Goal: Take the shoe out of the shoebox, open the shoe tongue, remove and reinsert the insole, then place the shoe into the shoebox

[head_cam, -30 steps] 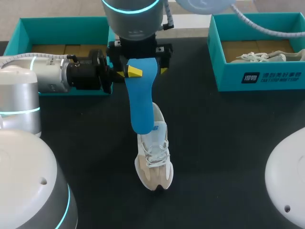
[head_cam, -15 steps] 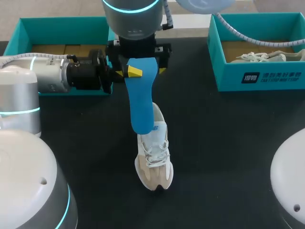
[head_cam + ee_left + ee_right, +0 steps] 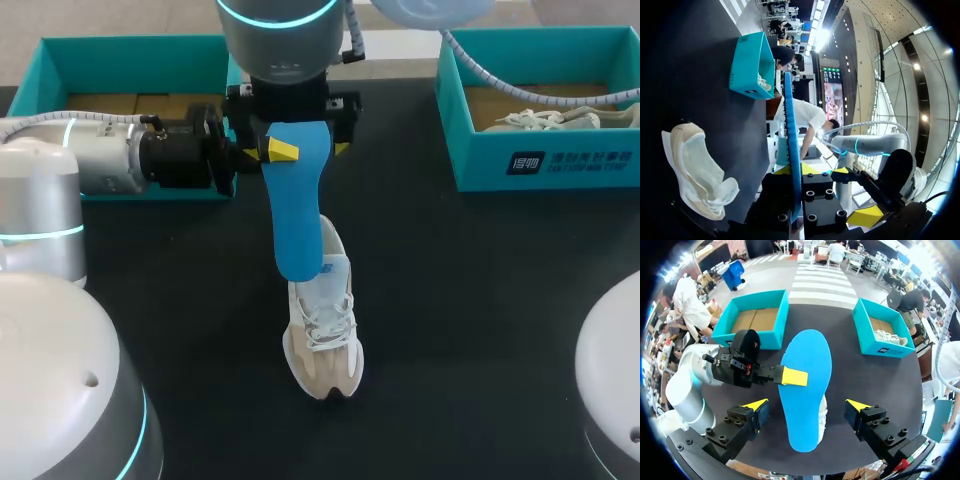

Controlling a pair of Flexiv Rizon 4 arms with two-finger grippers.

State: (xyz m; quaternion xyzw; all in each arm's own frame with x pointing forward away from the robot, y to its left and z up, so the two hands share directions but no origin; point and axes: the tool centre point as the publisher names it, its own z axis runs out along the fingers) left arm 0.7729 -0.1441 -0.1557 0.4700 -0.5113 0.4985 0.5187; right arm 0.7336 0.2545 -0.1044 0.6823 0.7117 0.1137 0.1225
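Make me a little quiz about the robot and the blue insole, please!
1. True or false: the insole is lying inside the shoe.
2. Which pincer grips the insole? A) left B) right C) neither
3. Fill in: the shoe stands on the ____.

Key
1. False: it is held in the air, out of the shoe.
2. A: the left pincer is shut on it; the right pincer is open and does not touch it.
3. table
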